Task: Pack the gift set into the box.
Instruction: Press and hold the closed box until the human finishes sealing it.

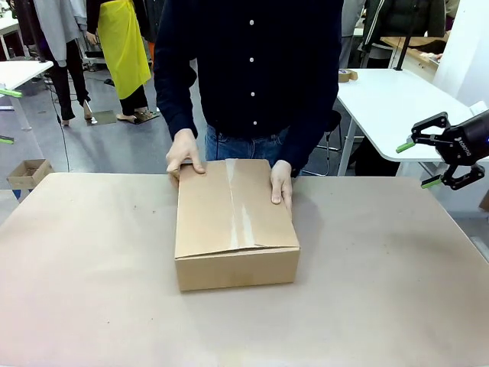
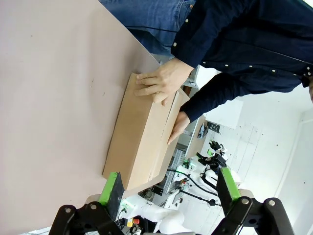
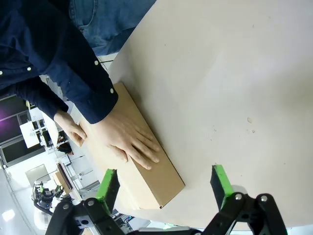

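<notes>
Front view: you have even, diffuse light from overhead, bright throughout. The box throws only a thin, soft shadow onto the surface, along its near edge and right side. The tape strip on the box top carries a pale sheen. Behind the box to the right, a white table is close to washed out.

Left wrist view: beyond the box the room blows out to white. The left pincer below the box is sharp.

Right wrist view: a faint shadow lies on the surface beside the right pincer. The room past the box is bright. The surface's edge past the box curves with lens distortion.
</notes>
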You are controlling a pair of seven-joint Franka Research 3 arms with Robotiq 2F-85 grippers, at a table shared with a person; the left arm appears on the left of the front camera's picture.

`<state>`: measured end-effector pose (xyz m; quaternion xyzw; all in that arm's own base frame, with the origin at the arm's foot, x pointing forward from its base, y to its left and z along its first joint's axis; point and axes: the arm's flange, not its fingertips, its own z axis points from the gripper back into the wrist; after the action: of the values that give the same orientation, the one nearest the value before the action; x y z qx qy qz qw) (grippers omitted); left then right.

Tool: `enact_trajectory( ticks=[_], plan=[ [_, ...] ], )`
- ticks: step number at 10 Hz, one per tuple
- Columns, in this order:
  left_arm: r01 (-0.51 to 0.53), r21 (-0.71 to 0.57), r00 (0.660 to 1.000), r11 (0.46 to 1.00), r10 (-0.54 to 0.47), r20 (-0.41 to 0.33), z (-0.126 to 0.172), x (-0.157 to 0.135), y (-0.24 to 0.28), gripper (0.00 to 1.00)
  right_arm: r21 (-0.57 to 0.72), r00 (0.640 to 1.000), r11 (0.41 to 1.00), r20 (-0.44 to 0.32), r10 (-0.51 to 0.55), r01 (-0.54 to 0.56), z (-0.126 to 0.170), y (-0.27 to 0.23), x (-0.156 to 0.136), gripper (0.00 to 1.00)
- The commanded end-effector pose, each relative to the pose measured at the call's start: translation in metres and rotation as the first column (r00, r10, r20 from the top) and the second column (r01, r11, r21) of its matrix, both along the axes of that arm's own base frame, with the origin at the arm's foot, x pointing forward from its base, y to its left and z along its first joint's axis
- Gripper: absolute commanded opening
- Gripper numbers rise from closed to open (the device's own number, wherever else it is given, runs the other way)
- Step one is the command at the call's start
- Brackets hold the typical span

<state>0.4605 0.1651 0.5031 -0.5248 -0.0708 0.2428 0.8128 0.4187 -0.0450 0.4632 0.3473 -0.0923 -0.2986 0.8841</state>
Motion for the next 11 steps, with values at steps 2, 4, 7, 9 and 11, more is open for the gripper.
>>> enact_trajectory(
  ticks=[2,4,7,9,11],
  plan=[
    [-0.004,0.01,1.0,1.0,0.004,0.001,0.001,-0.002,-0.002,1.0,0.001,1.0,1.0,-0.02,-0.007,0.007,0.004,-0.001,0.003,1.0],
    [-0.004,0.01,1.0,1.0,0.004,0.001,0.001,-0.002,-0.002,1.0,0.001,1.0,1.0,-0.02,-0.007,0.007,0.004,-0.001,0.003,1.0],
    [0.228,-0.166,0.945,0.959,-0.178,0.273,-0.002,0.008,-0.059,1.0,-0.114,0.939,0.968,0.242,0.244,-0.222,0.004,0.065,0.031,1.0],
    [0.341,-0.206,0.784,0.917,-0.157,0.6,-0.011,-0.021,-0.132,1.0,-0.092,0.526,0.757,0.665,0.531,-0.647,0.001,0.152,0.045,1.0],
    [0.431,-0.105,0.652,0.896,-0.229,0.722,-0.042,-0.051,-0.167,1.0,-0.049,0.288,0.646,0.868,0.405,-0.761,-0.016,0.188,0.038,1.0]
  ],
)
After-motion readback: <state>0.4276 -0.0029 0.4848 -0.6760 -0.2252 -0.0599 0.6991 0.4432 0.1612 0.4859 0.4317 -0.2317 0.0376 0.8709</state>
